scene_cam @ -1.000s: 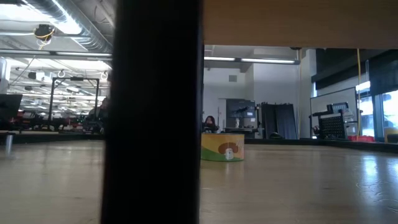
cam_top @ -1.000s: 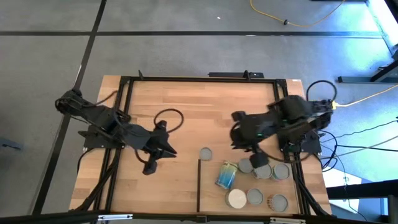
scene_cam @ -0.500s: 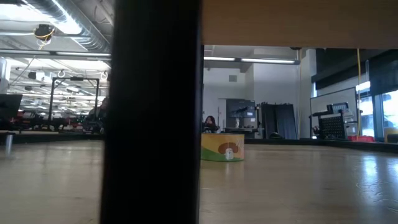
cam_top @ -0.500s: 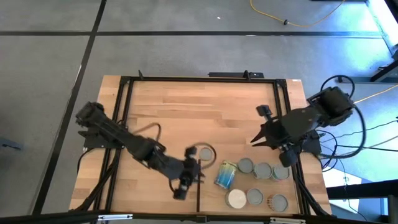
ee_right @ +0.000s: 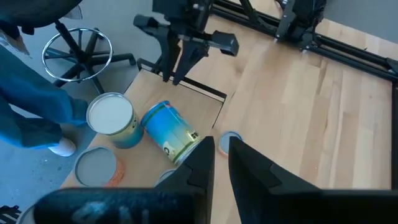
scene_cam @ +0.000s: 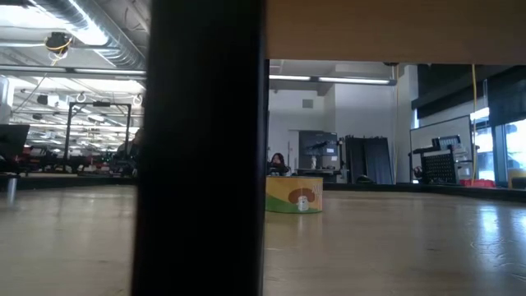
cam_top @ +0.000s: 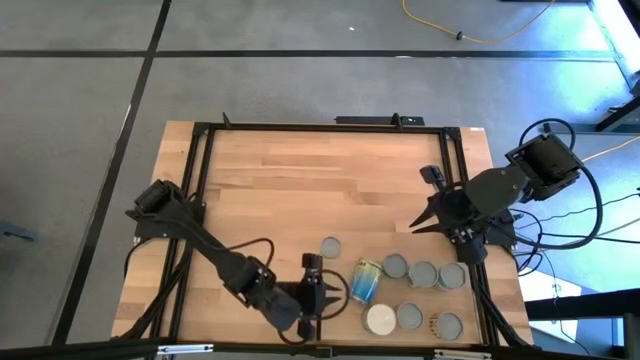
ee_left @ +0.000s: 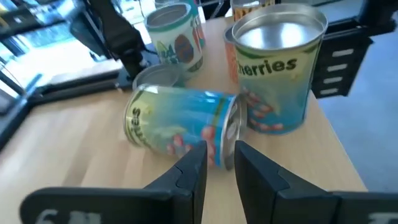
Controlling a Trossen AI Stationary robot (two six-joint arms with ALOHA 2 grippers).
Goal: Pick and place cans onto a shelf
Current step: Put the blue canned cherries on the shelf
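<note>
- The left end effector point(cam_top: 322, 296) hovers at the desk's near edge, fingers apart and empty, facing the tipped blue can point(cam_top: 364, 281) lying on the shelf point(cam_top: 340, 320).
- Probably best: straddle its side squarely, since it could roll.
- The right end effector point(cam_top: 425, 218), fingers narrowly parted, waits near the right edge.

Open tabletop point(cam_top: 300, 190): unobstructed plank surface.
Tipped can point(cam_top: 364, 282): lying on its side, just beside the left gripper point(cam_top: 322, 292).
Upright cans point(cam_top: 424, 274): clustered behind it.
</note>
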